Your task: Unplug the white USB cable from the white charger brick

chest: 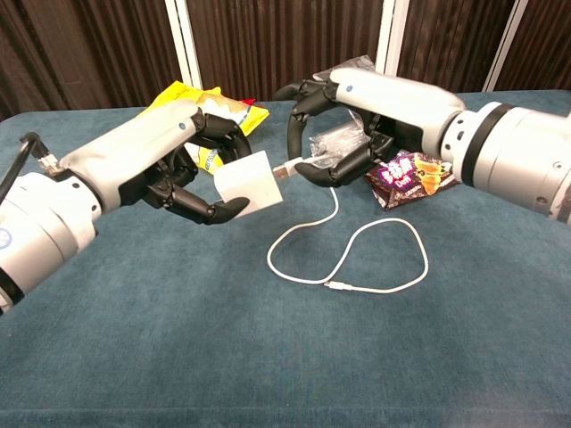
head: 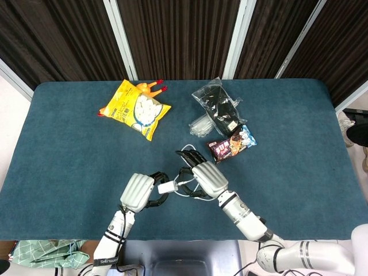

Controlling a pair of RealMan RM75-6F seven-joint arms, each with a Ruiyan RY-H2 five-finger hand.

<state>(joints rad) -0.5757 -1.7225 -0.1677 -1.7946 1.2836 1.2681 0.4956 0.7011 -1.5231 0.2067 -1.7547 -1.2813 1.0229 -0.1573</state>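
My left hand grips the white charger brick above the blue table, and the brick also shows in the head view between my two hands. Just right of the brick, my right hand pinches the plug of the white USB cable. The plug's metal tip is bare and sits right beside the brick's face. From there the cable hangs down and lies in a loop on the table, its free end in front. In the head view, my left hand and right hand almost meet.
A yellow snack bag lies at the back left. A clear bag holding a black item, a clear plastic piece and a dark candy packet lie behind my right hand. The blue table ends just below my hands.
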